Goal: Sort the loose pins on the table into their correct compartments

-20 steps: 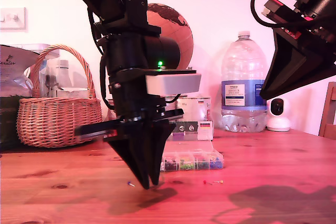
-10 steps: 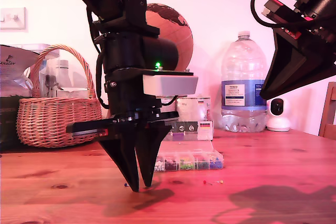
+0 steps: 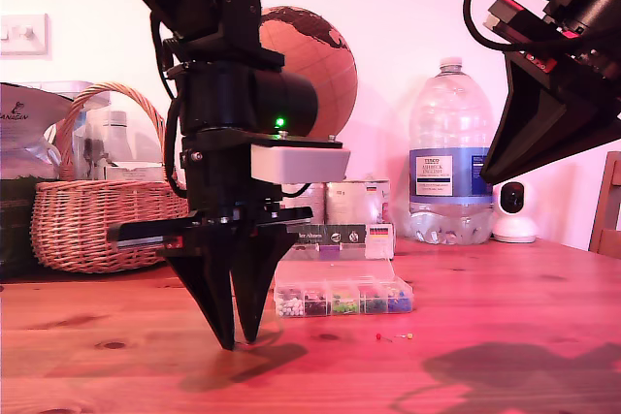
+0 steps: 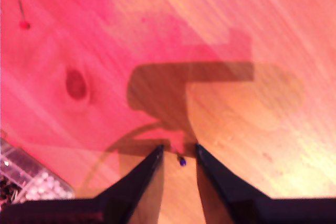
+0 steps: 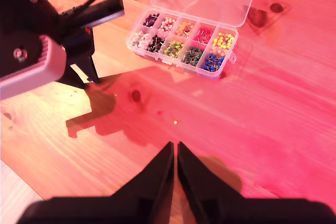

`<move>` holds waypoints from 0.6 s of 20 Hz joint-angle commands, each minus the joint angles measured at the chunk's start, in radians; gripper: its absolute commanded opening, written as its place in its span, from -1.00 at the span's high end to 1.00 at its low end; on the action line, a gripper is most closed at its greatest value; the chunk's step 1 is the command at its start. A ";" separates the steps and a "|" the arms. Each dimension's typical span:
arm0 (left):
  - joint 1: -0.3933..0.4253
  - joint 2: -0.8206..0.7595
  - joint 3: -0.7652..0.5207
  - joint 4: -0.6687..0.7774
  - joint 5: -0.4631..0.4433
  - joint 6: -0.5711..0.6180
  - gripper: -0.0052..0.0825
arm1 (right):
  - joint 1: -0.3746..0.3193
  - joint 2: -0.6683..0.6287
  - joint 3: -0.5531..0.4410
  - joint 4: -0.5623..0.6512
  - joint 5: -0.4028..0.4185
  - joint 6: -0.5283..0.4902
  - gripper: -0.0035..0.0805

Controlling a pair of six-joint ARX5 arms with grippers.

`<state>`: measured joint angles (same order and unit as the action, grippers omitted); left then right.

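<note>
My first gripper (image 4: 178,153) stands open by a narrow gap with its tips down on the table (image 4: 252,35). A blue-headed loose pin (image 4: 181,161) lies between the tips, not pinched. In the exterior view the same gripper (image 3: 240,341) hides that pin. A red pin (image 3: 380,337) and a yellow pin (image 3: 408,335) lie in front of the clear box of compartments (image 3: 342,298), whose lid is open. In the second wrist view the compartments (image 5: 184,43) show sorted pins. My second gripper (image 5: 175,153) is shut on nothing, held high at the exterior view's right (image 3: 543,133).
Along the back of the table stand a wicker basket (image 3: 107,210), a globe (image 3: 315,55), a large water bottle (image 3: 448,157) and a small white camera (image 3: 512,210). A chair back (image 3: 607,203) shows at the exterior view's right edge.
My first gripper moved toward the exterior view's left and its fingers parted, now straddling the blue pin that earlier lay beside it. The second arm has stayed put.
</note>
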<state>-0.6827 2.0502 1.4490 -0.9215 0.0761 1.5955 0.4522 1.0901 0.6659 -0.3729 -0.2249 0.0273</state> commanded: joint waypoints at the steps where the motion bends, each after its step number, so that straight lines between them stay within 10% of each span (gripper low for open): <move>1: 0.009 0.039 -0.034 0.011 -0.017 -0.002 0.50 | -0.004 -0.002 0.015 0.010 -0.001 -0.002 0.95; 12: 0.011 0.039 -0.034 0.002 -0.040 -0.026 0.50 | -0.004 -0.002 0.015 0.010 -0.001 -0.002 0.95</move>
<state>-0.6838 2.0502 1.4490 -0.9215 0.0563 1.5730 0.4522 1.0901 0.6659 -0.3729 -0.2249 0.0273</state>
